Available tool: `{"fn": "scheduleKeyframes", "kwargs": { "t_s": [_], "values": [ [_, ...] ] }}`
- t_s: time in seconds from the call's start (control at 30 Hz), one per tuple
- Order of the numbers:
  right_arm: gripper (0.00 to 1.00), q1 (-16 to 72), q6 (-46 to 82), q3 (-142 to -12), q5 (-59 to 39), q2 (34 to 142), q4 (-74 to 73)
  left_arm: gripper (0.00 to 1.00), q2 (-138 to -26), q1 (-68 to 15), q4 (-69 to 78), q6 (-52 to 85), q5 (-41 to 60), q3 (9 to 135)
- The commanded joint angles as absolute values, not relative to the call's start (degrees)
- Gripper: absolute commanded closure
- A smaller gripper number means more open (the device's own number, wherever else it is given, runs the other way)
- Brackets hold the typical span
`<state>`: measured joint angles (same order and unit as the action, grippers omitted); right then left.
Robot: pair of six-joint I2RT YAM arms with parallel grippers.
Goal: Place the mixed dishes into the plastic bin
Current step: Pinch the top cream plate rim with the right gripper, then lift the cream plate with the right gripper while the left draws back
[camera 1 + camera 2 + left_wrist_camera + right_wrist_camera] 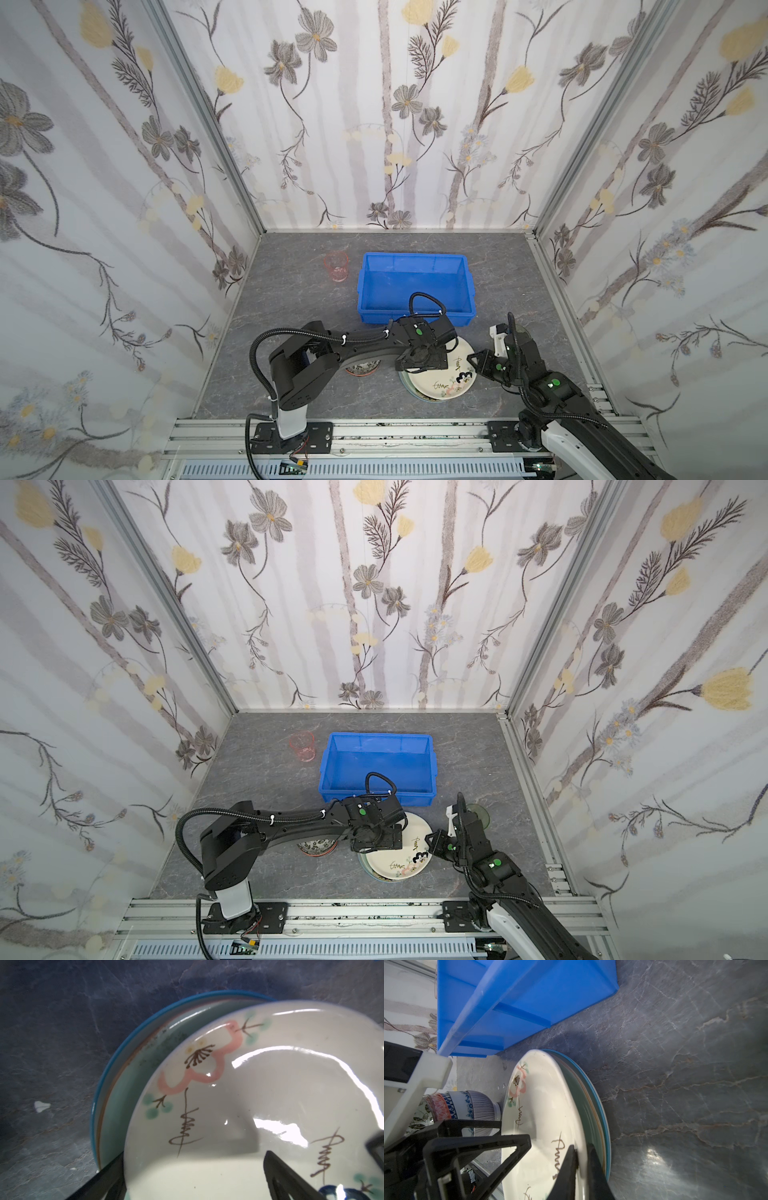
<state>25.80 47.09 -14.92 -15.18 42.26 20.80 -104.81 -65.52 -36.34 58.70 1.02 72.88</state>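
Nothing banked yet: the blue bin (415, 255) stood empty in both top views, bare floor and bare walls; every dish was out on the grey table (291, 316), so by my reckoning the job was right at its opening move.

The action was at the plate stack, near the bin's front wall but apart from it; the cream plate (546, 1115) lay on top, a green plate (116, 1105) under it, a blue-rimmed plate (99, 1088) at the bottom. The right gripper (581, 1148) was clamped tight on the cream plate's rim, one finger on the glazed face, the other tucked under the edge above the green plate; the cream plate seemed tipped up a touch there, though whether it was clear of the stack I could not tell. The left gripper (195, 1153) hung over the same plate, jaws spread wide and gripping nothing; one finger stood outside the cream rim, the other over the plate's well.

Left to do, then, everything: the three plates; a nest of bowls (318, 848) beside the stack under the left arm, the leaf-patterned one innermost; a pink cup (336, 267) upright near the bin's left side, apparently empty; a green cup (478, 814) half hidden behind the right arm.
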Motion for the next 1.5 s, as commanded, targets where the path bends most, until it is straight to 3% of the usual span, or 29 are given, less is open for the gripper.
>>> {"fn": "scheduleKeyframes", "kwargs": {
  "t_s": [0.0, 0.2, 1.03, 1.47],
  "values": [
    [0.93, 25.9, 47.2, -15.7, -18.5, 41.8, 18.3, 0.00, -103.6, -65.6, -29.3, 58.8, 1.8, 73.0],
    [1.00, 25.8, 46.6, -16.8, -17.8, 40.8, 20.2, 0.00, -101.8, -65.4, -29.4, 58.9, 1.1, 72.5],
    [1.00, 25.1, 41.6, -27.1, -18.0, 39.3, 30.4, 0.00, -86.2, -60.5, -29.4, 55.4, 2.1, 68.1],
    [1.00, 24.8, 36.6, -40.5, -20.9, 46.2, 33.3, 0.00, -66.3, -41.1, -29.6, 48.2, 7.9, 64.2]
  ]
}}
